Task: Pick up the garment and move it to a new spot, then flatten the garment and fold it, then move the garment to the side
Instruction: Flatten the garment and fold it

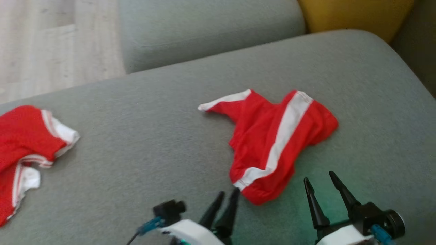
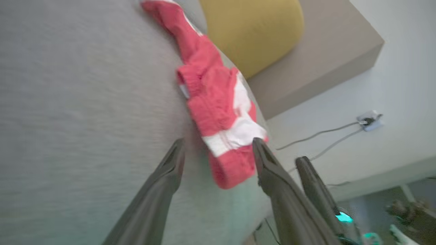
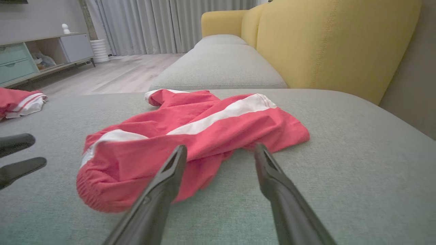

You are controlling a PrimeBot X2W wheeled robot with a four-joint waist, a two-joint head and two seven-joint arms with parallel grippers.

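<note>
The red garment (image 1: 259,136) lay crumpled on the grey cushion (image 1: 136,146) — left gripper (image 1: 228,192) and right gripper (image 1: 318,176) stood wide open, empty, just beside it.

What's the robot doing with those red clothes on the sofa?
The robot seems to be getting ready to pick up the red shorts lying crumpled on the grey sofa. Its left gripper and right gripper are both open by the near edge, holding nothing yet. Another red garment lies off to the left.
</note>
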